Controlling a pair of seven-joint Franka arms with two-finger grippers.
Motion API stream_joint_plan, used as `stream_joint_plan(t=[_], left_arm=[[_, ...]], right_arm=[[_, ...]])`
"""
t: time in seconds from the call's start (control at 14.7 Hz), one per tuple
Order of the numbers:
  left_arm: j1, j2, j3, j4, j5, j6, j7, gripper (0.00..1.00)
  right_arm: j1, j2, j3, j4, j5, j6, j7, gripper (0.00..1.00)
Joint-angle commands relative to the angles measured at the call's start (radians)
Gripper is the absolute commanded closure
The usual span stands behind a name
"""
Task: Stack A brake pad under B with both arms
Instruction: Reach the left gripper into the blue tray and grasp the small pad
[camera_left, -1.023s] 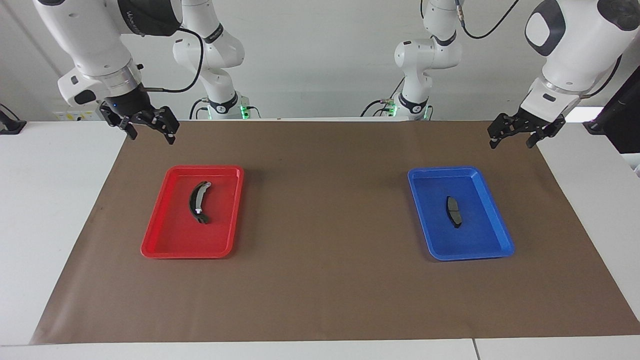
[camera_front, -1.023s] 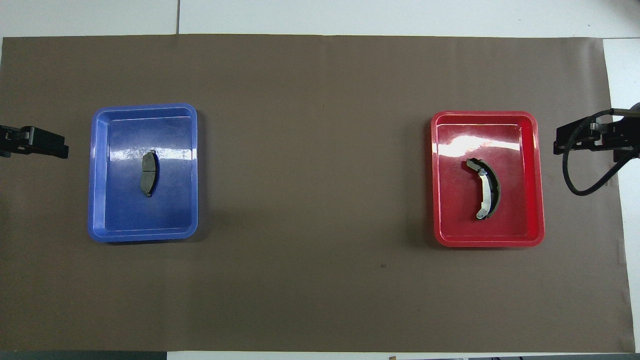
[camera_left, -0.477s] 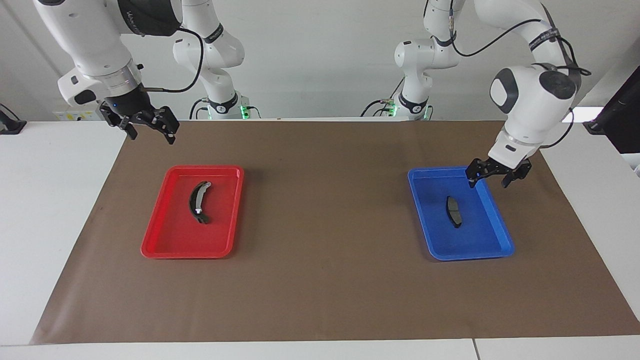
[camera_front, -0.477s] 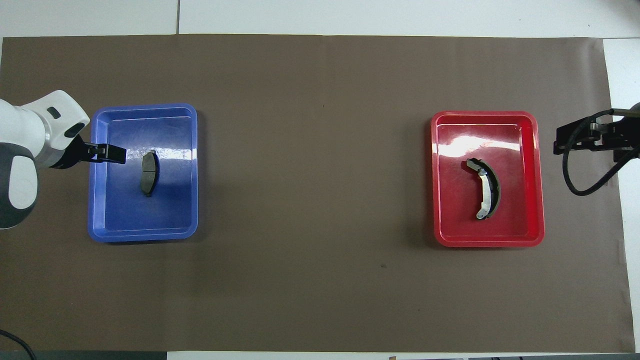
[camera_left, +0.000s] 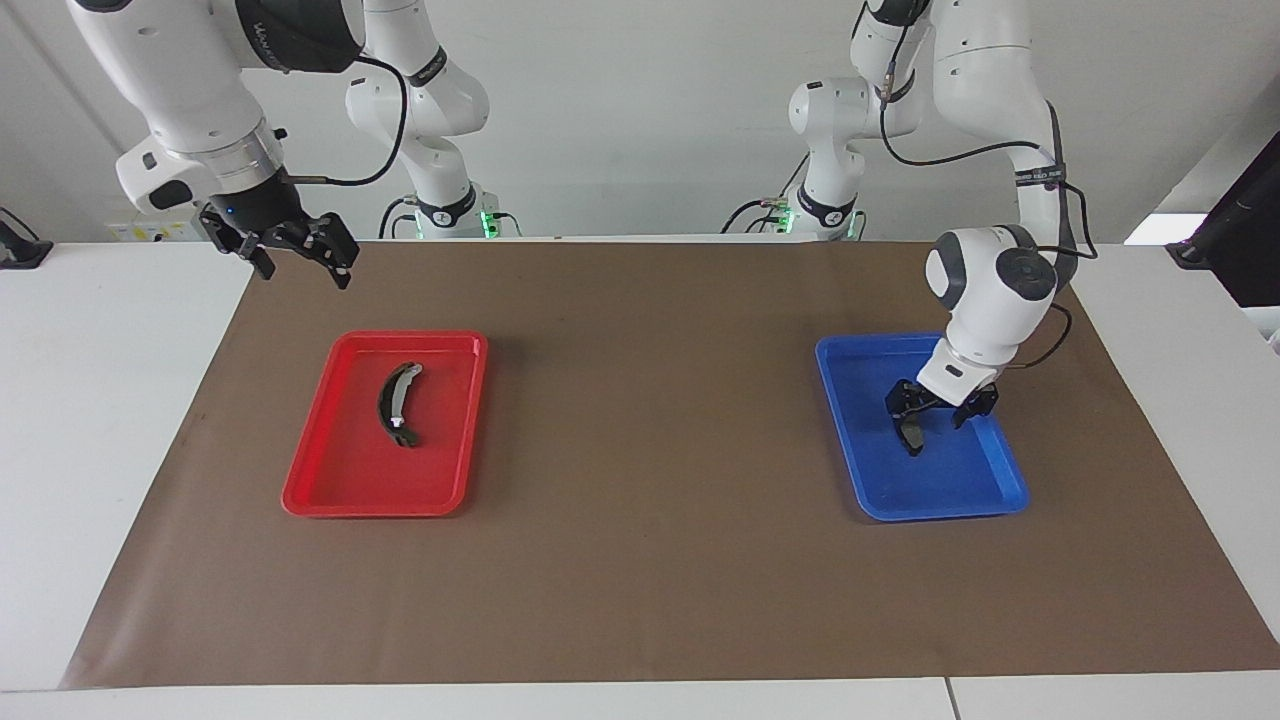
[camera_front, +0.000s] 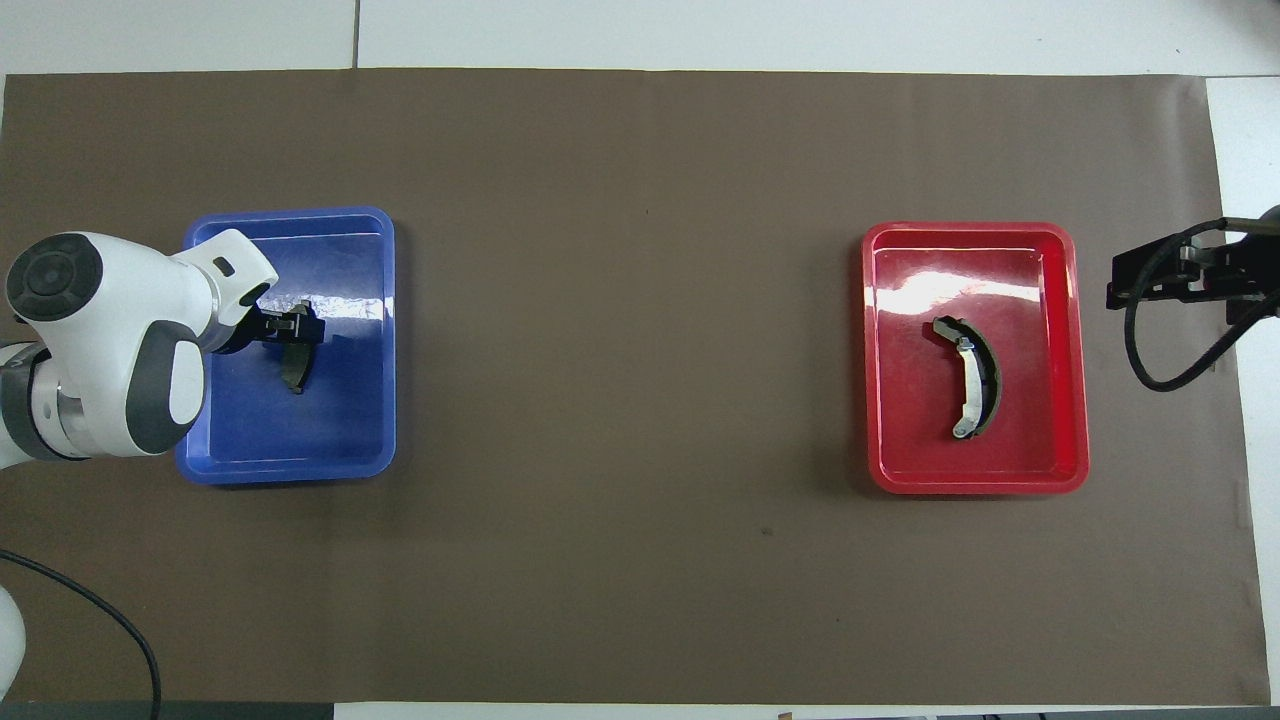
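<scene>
Fingers spread wide, the left gripper had dropped within a second from its perch above the table's edge into the blue tray, arriving over the A brake pad with one fingertip at the pad's nearer end and nothing yet pinched. The small grey pad lay flat on the tray floor, where it had been a second before, at the left arm's end of the brown mat. At the right arm's end, B, the longer black shoe with its silver strip, rested untouched in the red tray. The right gripper waited in the air at the red tray's end of the mat, its fingers likewise apart, having not moved in that time. The descent suggested the pad's pickup was about to begin; the stacking itself, with the pad to go beneath B, had not yet started.
</scene>
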Motion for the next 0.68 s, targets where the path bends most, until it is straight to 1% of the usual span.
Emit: stream_joint_plan(t=[0.0, 0.07, 0.27, 0.34, 0.48, 0.55, 0.61], left_arm=[[-0.035, -0.014, 0.007, -0.019, -0.014, 0.023, -0.046, 0.01], [-0.046, -0.014, 0.008, -0.018, -0.014, 0.022, -0.063, 0.03], [-0.037, -0.021, 0.008, -0.038, -0.014, 0.016, -0.062, 0.29], [-0.032, -0.024, 0.008, -0.045, -0.014, 0.013, -0.062, 0.41], [-0.029, -0.029, 0.008, -0.055, -0.014, 0.010, -0.066, 0.71], [-0.027, -0.040, 0.010, -0.052, -0.014, -0.003, -0.065, 0.88], [-0.015, -0.063, 0.010, -0.040, -0.014, -0.047, -0.056, 0.93]], right_arm=[[-0.011, -0.011, 0.003, -0.014, 0.011, -0.005, -0.021, 0.01], [-0.011, -0.013, 0.003, -0.014, 0.011, -0.005, -0.019, 0.01], [-0.011, -0.013, 0.003, -0.014, 0.012, -0.005, -0.019, 0.01], [-0.011, -0.011, 0.003, -0.014, 0.011, -0.005, -0.019, 0.01], [-0.011, -0.011, 0.003, -0.014, 0.012, -0.005, -0.019, 0.01], [-0.011, -0.013, 0.003, -0.014, 0.012, -0.005, -0.019, 0.01], [-0.011, -0.013, 0.003, -0.014, 0.011, -0.005, -0.019, 0.01]])
